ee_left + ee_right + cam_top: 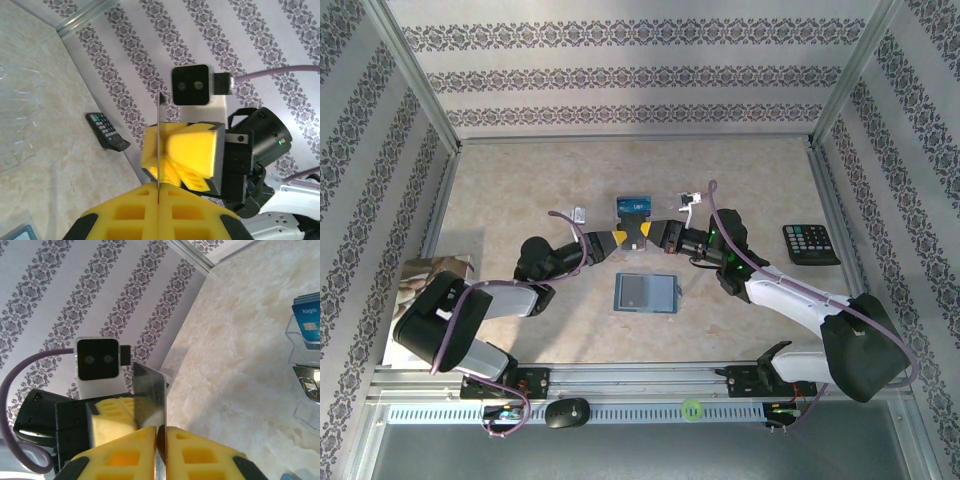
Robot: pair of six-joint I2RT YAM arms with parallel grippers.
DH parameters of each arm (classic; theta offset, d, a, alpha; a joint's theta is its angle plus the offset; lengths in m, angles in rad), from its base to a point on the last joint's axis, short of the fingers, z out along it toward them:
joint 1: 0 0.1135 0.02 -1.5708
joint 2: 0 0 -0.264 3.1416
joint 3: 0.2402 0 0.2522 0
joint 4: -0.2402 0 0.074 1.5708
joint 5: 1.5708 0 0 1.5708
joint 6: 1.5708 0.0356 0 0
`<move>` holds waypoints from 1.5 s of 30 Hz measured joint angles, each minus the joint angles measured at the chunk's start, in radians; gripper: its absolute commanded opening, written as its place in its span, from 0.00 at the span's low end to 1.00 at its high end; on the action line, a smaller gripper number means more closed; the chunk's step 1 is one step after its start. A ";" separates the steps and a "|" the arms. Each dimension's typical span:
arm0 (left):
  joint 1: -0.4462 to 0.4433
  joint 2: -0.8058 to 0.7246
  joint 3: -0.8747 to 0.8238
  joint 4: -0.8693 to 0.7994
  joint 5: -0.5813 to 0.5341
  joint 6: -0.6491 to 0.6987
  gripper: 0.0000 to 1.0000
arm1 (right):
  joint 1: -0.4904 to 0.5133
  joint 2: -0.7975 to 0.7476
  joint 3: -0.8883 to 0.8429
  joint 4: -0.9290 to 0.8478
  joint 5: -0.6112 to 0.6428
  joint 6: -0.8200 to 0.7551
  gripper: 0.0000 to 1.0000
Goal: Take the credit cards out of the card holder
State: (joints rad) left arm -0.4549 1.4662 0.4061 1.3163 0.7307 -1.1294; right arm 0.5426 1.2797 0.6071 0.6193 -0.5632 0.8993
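Clearly thin, stiff and slick, the credit card (150, 390) is pinched flat by left hand (159, 194) as right hand (161, 434) lets go.

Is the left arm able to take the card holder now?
Probably not yet: the left pincer is shut on a card that the right pincer is letting go of. The card holder itself lies uncovered close by.

The fingers (135, 216) look like matt yellow foam; the card (150, 390) is smooth and glossy; the tabletop (520, 190) smooth, marbled.
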 measured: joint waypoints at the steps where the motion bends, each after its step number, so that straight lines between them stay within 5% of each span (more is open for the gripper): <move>1: 0.000 -0.014 0.015 -0.037 0.009 0.014 0.00 | -0.011 -0.010 -0.009 -0.004 -0.003 0.000 0.18; 5: 0.000 -0.089 0.114 -0.293 0.041 0.136 0.00 | -0.103 -0.108 -0.068 -0.043 -0.014 -0.001 0.19; 11: -0.002 -0.177 0.438 -0.913 0.048 0.525 0.00 | -0.221 -0.198 -0.132 -0.084 -0.042 -0.007 0.19; 17: -0.019 -0.020 0.850 -1.521 -0.019 1.032 0.00 | -0.260 -0.200 -0.182 -0.094 -0.082 -0.007 0.18; 22: -0.065 0.116 0.996 -1.842 -0.146 1.433 0.00 | -0.286 -0.206 -0.203 -0.097 -0.103 -0.006 0.18; 31: -0.080 0.181 1.029 -1.999 -0.338 1.861 0.00 | -0.306 -0.230 -0.210 -0.104 -0.111 -0.004 0.18; 45: -0.101 0.317 1.063 -1.999 -0.473 2.077 0.00 | -0.318 -0.202 -0.210 -0.107 -0.112 -0.004 0.17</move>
State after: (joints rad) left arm -0.5560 1.7836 1.4689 -0.6827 0.2581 0.9478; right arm 0.2245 1.0775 0.3969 0.5121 -0.6750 0.8955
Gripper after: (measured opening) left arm 0.063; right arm 0.173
